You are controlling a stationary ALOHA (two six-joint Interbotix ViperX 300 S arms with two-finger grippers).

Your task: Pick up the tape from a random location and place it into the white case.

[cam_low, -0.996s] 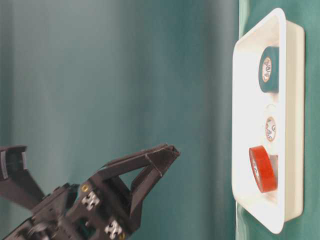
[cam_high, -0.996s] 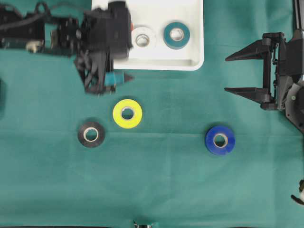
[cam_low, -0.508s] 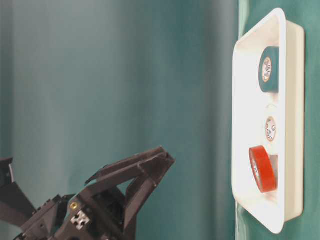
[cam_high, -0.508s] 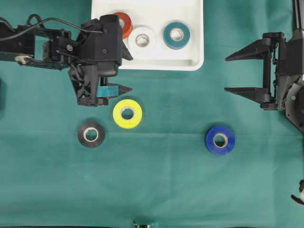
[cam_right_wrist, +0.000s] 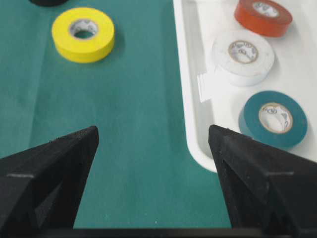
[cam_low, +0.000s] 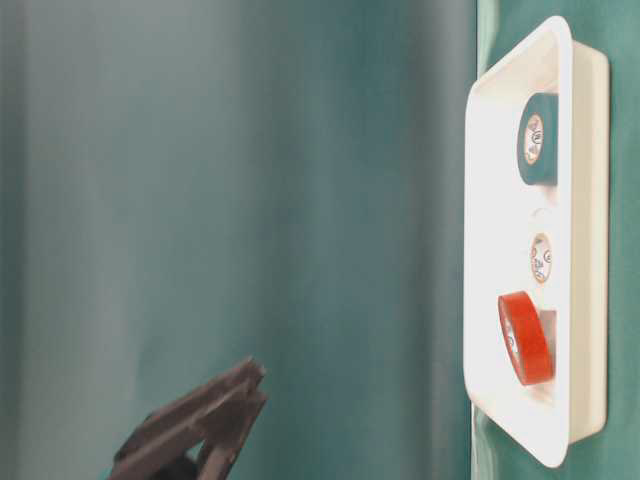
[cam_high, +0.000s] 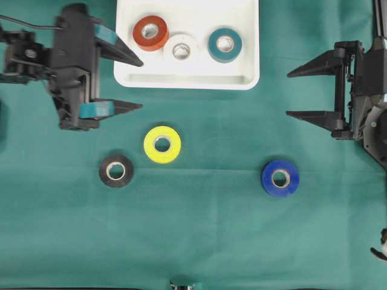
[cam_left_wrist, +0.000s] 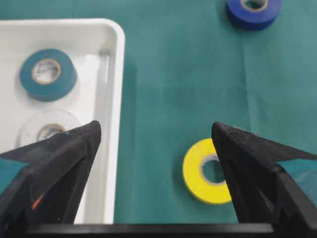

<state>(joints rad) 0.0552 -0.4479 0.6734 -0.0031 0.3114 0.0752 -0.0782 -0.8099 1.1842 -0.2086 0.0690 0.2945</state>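
The white case (cam_high: 187, 83) sits at the back with a red tape (cam_high: 150, 32), a white tape (cam_high: 181, 49) and a teal tape (cam_high: 225, 44) lying in it. On the green cloth lie a yellow tape (cam_high: 162, 144), a black tape (cam_high: 116, 171) and a blue tape (cam_high: 280, 178). My left gripper (cam_high: 141, 84) is open and empty just left of the case's near-left corner. In the left wrist view, the yellow tape (cam_left_wrist: 198, 173) shows by the right finger. My right gripper (cam_high: 287, 95) hangs open and empty at the right, facing the case's rim (cam_right_wrist: 190, 114).
Green cloth covers the whole table. The left arm's body (cam_high: 72, 66) fills the back-left corner and the right arm's body (cam_high: 369, 90) the right edge. A finger of the left gripper (cam_low: 200, 420) shows low in the table-level view.
My left gripper has drawn back to the left, off the case, and turned so its open jaws point right. The red tape now lies uncovered in the case. The right arm is still.
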